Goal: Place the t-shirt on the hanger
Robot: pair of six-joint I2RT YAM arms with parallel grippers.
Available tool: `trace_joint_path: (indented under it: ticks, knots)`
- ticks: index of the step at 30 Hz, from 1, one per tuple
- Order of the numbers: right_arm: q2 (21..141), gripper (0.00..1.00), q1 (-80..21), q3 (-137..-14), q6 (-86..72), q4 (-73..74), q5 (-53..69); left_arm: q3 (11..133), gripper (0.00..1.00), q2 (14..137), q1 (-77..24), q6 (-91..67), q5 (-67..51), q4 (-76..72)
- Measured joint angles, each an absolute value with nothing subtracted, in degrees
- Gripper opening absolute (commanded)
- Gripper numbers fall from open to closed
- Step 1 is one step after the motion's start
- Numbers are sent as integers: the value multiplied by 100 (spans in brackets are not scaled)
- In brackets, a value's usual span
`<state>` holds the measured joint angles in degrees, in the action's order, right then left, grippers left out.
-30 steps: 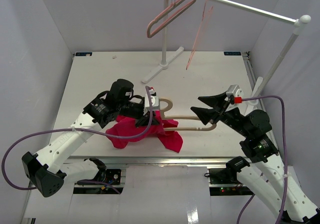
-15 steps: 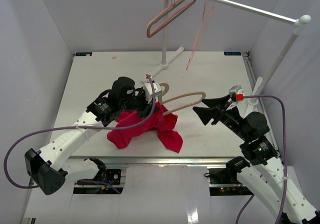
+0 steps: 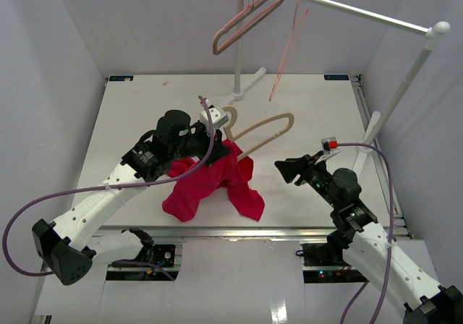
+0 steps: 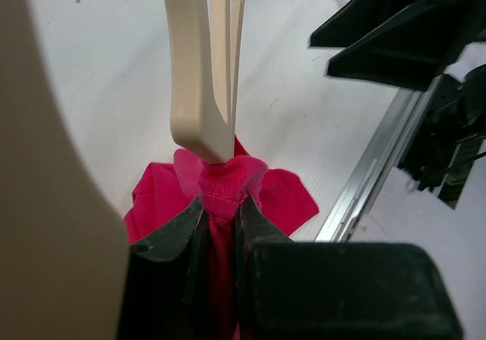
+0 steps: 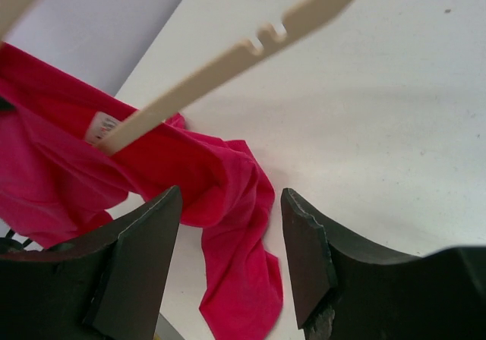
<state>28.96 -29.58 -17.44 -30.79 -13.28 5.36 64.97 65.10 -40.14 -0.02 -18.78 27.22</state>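
The red t-shirt [image 3: 217, 181] hangs bunched from my left gripper [image 3: 217, 137], its lower part lying on the table. My left gripper [image 4: 220, 203] is shut on the shirt's neck [image 4: 222, 184]. The light tan wooden hanger [image 3: 264, 130] sticks up out of the neck, tilted up to the right, with its hook [image 3: 230, 114] by the gripper. My right gripper [image 3: 284, 168] is open and empty, to the right of the shirt and below the hanger's free end. In the right wrist view [image 5: 231, 196] the shirt [image 5: 220, 173], its white label [image 5: 100, 127] and the hanger bar [image 5: 228, 63] lie ahead.
A white clothes rack [image 3: 347, 9] stands at the back, with a thick pinkish-brown hanger [image 3: 242, 24] and a thin pink wire hanger [image 3: 289, 49] on it. Its base [image 3: 233, 98] and right post [image 3: 398, 100] stand on the table. The table's metal front edge [image 3: 239, 231] lies just past the shirt.
My right gripper moved down. My left gripper turned the shirt's neck, and the hanger tilted up.
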Motion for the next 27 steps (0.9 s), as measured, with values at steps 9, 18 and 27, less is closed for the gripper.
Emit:
trace_joint_path:
  ticks: [9, 18, 27]
  knots:
    - [3697, 58, -3160, -1386, -3416, -2676, 604, 6412, 0, 5972, -4014, -501, -2186, 2201]
    - [4584, 59, -4012, -1328, -3369, -3467, 243, 6136, 0, 5999, -4014, -588, -2130, 2071]
    - [4747, 59, -4813, -1335, -3205, -3589, -685, 6130, 0, 6038, -4014, -602, -2034, 2053]
